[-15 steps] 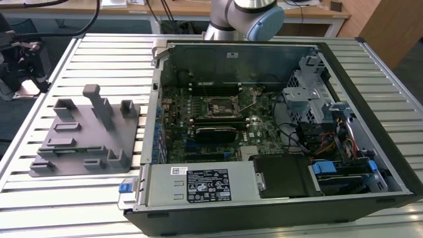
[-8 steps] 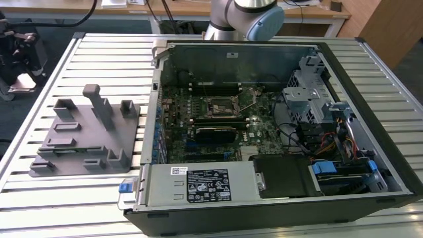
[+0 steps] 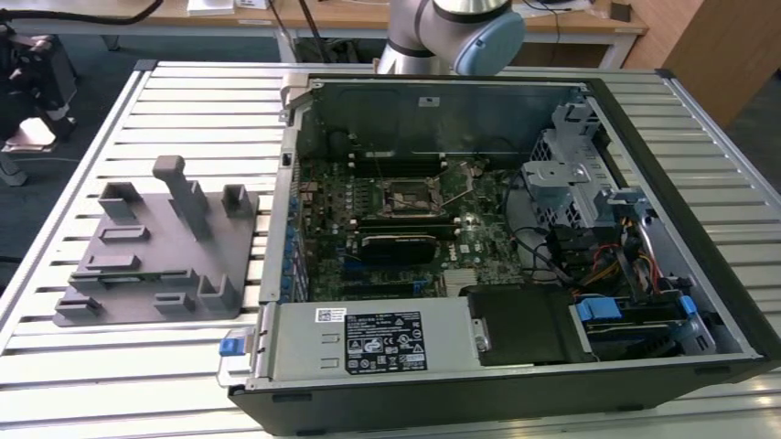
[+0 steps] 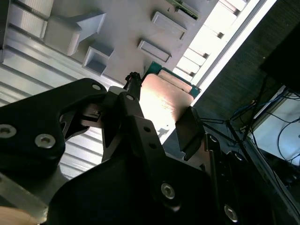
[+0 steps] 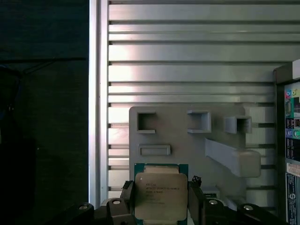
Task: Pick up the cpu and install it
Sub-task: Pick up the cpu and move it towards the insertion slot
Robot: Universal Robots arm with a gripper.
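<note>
In the first wrist view our gripper (image 5: 161, 183) pinches the cpu (image 5: 161, 196) by two opposite edges, silvery top toward the camera. Behind it we see the grey fixture tray (image 5: 187, 136) lying on the slatted table (image 5: 187, 56). In the exterior view the tray sits at the exterior view's left, beside the open computer case (image 3: 513, 395), whose socket (image 3: 409, 194) lies mid-frame.
</note>
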